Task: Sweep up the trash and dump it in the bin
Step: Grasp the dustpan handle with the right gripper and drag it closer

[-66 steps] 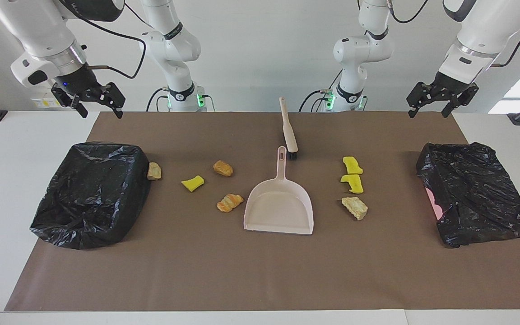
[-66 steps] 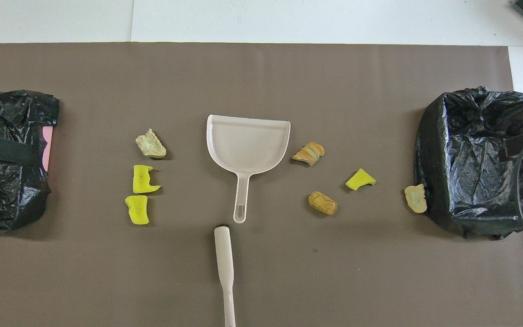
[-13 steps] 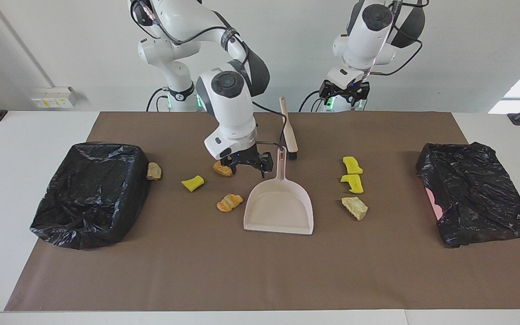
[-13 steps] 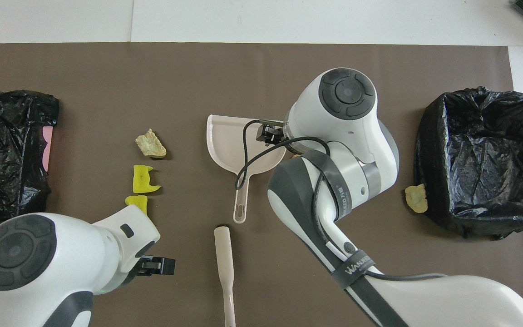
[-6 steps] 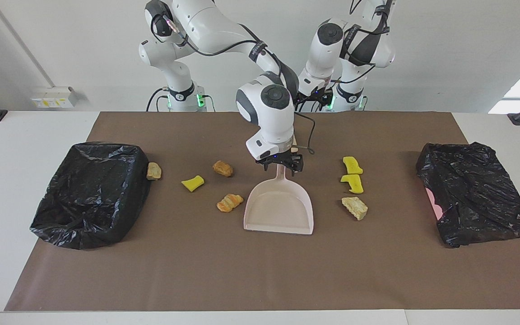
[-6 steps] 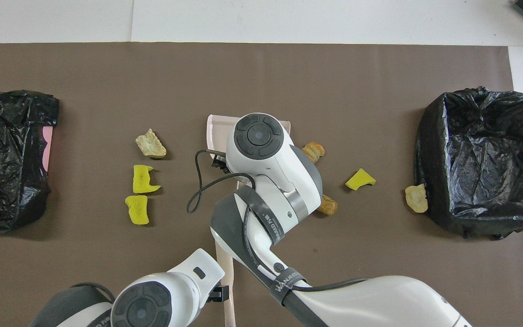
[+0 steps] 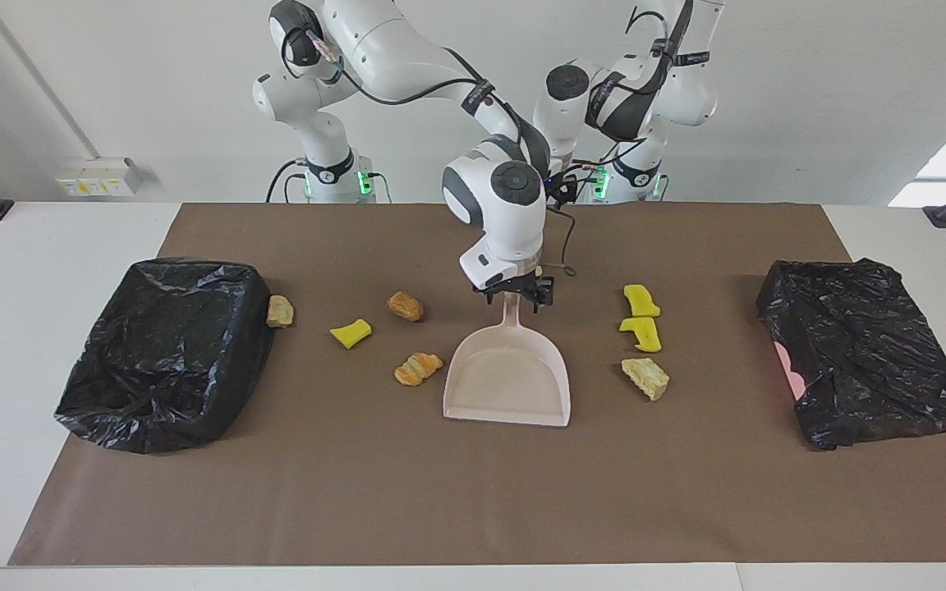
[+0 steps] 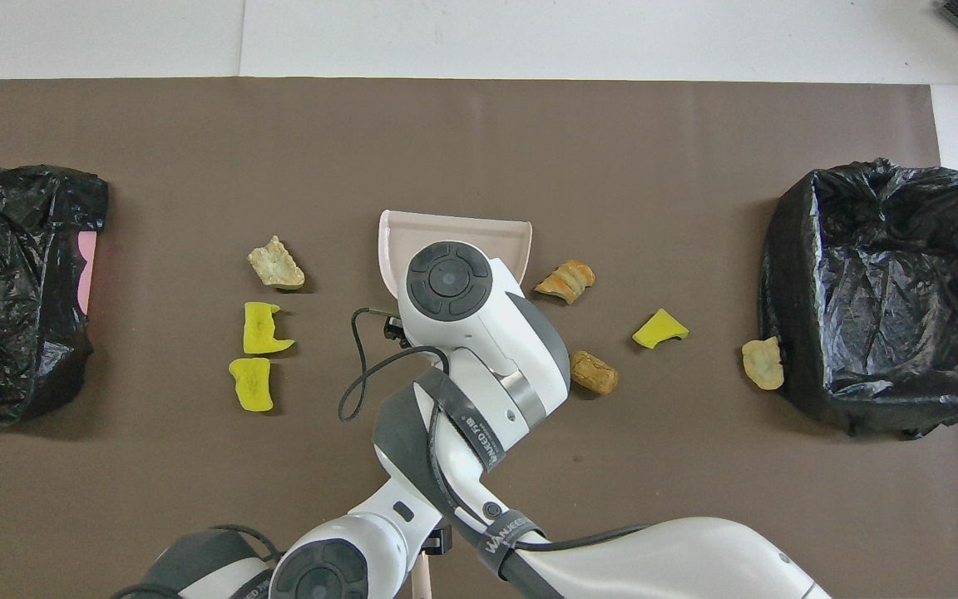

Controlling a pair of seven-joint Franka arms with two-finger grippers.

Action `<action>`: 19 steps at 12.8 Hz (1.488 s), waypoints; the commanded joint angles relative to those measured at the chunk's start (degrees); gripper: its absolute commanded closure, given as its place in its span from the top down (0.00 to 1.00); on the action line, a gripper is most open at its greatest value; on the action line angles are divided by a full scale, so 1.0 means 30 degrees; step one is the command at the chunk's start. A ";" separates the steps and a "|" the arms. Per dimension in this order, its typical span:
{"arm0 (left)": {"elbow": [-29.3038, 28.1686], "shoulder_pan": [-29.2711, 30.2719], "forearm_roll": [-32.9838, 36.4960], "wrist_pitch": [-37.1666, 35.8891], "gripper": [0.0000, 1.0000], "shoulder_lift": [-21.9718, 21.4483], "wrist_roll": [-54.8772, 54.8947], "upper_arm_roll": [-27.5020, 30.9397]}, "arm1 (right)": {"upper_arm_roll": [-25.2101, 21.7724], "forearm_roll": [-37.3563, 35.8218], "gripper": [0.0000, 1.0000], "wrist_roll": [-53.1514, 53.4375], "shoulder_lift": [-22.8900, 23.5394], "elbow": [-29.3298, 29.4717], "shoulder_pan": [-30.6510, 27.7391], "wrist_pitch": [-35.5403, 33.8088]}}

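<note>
room: bare brown mat [image 7: 440, 492] from dustpan [image 7: 508, 382] lip to table edge | trash [image 7: 642, 320]: 3 scraps in a line toward the left arm's end, 4 toward the right arm's, 1 touching the black bin [image 7: 165, 349] | right gripper [image 7: 514, 295]: fingers above the dustpan handle, which points at the robots | left gripper [image 7: 562, 190]: over the mat edge nearest the robots, fingers spread

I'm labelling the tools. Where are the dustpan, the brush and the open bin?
dustpan [image 7: 506, 386], facing view, bare pan floor.
brush [image 8: 417, 578], overhead view, handle near the bottom edge.
open bin [image 8: 878, 291], overhead view, black liner inside.
</note>
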 commanded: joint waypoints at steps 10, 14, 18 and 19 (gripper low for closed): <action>-0.0286 -0.1720 -0.0899 -0.1916 0.00 0.0439 -0.0324 0.0280 | 0.0357 -0.0081 0.00 -0.3623 -0.1578 -0.1344 -0.0104 -0.1725; -0.0139 -0.1691 -0.1373 -0.2155 0.00 0.0527 0.0174 0.0309 | 0.0387 0.0006 0.00 -0.6338 -0.2132 -0.0960 -0.1157 -0.1961; 0.0181 -0.1661 -0.1373 -0.2649 0.00 0.0644 0.0203 0.0367 | 0.0387 0.0240 0.00 -1.1402 -0.3334 -0.0931 -0.2621 -0.3013; 0.0444 -0.1516 -0.1373 -0.3349 0.00 0.0615 0.0233 0.0397 | 0.0387 0.0241 0.00 -1.2693 -0.3597 -0.0931 -0.3030 -0.3364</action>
